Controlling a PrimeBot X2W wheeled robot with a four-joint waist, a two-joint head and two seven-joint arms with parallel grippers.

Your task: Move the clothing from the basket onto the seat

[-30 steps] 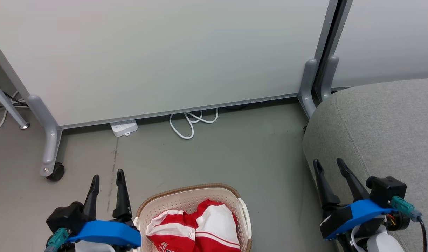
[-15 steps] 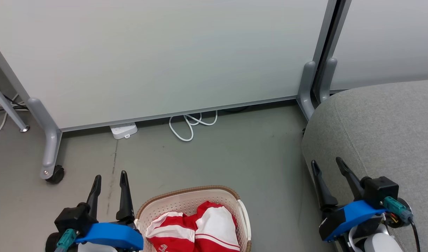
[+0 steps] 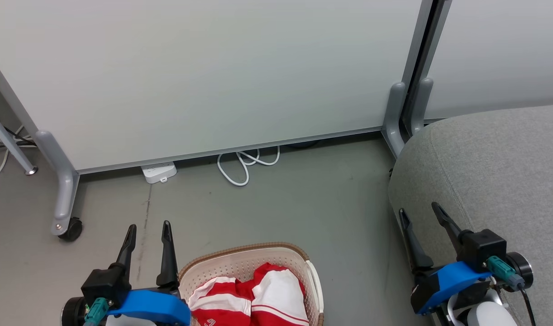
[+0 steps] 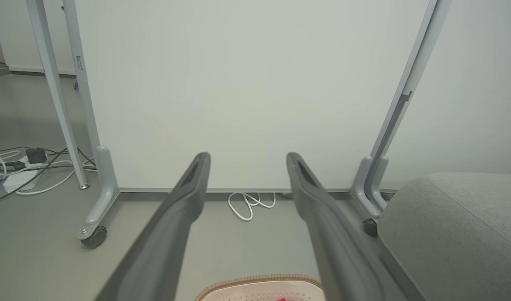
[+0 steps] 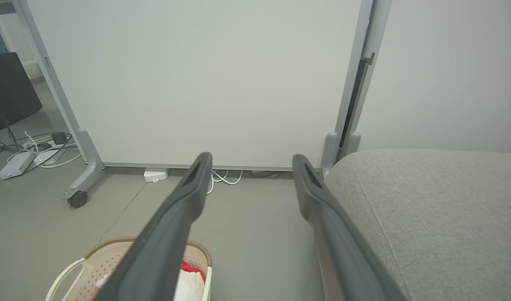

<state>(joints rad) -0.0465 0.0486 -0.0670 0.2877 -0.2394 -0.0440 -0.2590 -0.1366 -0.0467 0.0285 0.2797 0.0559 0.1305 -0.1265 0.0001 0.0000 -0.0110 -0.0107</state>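
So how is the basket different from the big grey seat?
The basket is cream plastic with holes; the seat is grey fabric. The basket holds red-and-white clothing; the seat shows none yet. The basket is far smaller than the seat. Both sit on the floor.

The right end effector (image 5: 251, 159), jaws apart and empty, hangs between the basket (image 5: 94, 267) and the seat (image 5: 427, 217).
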